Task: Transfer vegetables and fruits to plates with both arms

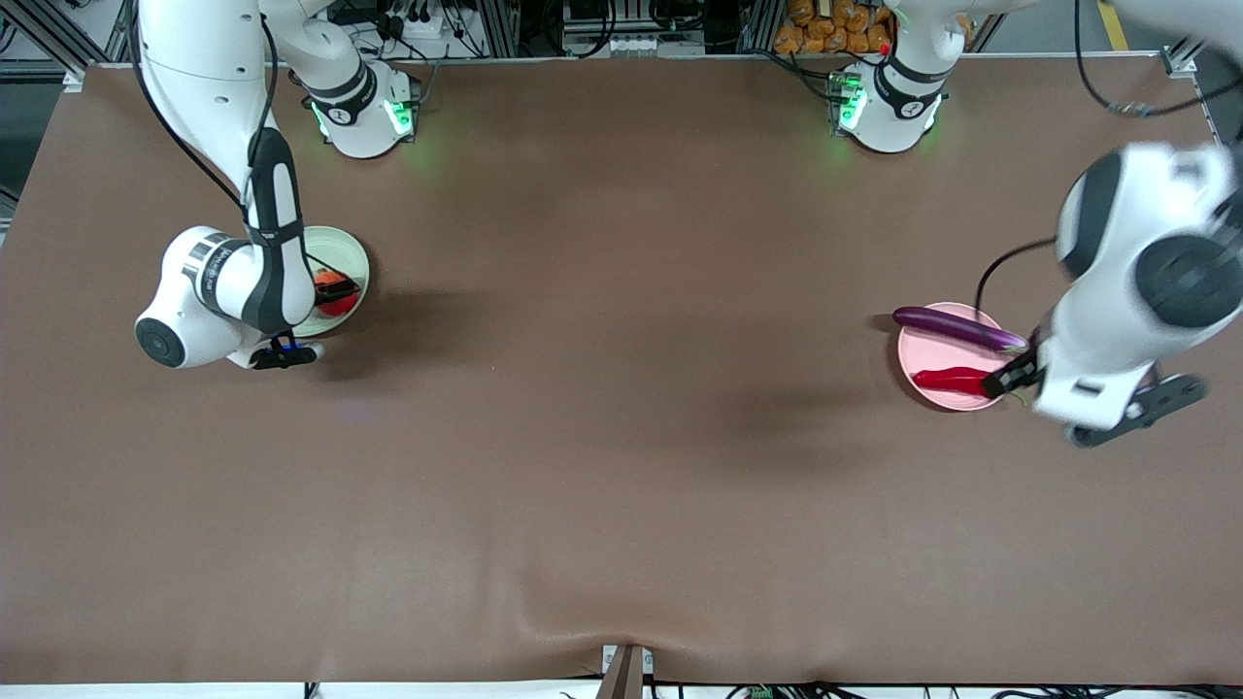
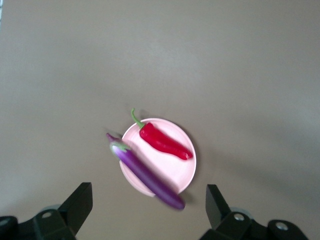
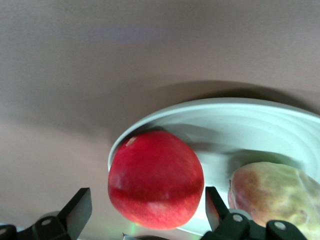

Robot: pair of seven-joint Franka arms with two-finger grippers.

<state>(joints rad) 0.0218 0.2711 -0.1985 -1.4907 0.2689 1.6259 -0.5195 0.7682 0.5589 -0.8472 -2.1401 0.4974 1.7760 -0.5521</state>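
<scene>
A: Quick, where's the produce sitting?
B: Eggplant [image 2: 146, 175] and chili pepper [image 2: 164, 142] are lying side by side on the pink plate [image 2: 175, 167], at the left arm's end of the surface [image 1: 621, 437]. Eggplant's overhanging the rim at both ends, and it's farther from the front camera than the chili.
A: Left gripper [image 2: 150, 202]?
B: Hanging over that plate, fingers [image 2: 79, 204] spread wide, holding nothing.
A: Other end?
B: Green plate [image 3: 235, 125] is carrying the red fruit [image 3: 156, 185] and the peach [image 3: 272, 192], beside each other; touching or not, can't tell.
A: Right gripper [image 3: 149, 207]?
B: Sitting low over the plate, fingers spread with the red fruit between them. Not pinching it, from what's showing.
</scene>
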